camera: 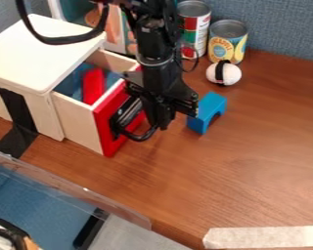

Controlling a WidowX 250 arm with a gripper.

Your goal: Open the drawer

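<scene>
The black gripper hangs down at the outer side of the drawer front, right beside its black handle; whether it touches the handle cannot be told. The drawer stands pulled out of the white-topped wooden cabinet, its red front facing right. Inside lies a red object on a blue lining. The arm and gripper cover part of the red front.
Just right of the gripper stands a blue arch block. Behind it are a white ball with a black band and two cans. A clear panel edge crosses the lower left; pale tape marks the front right.
</scene>
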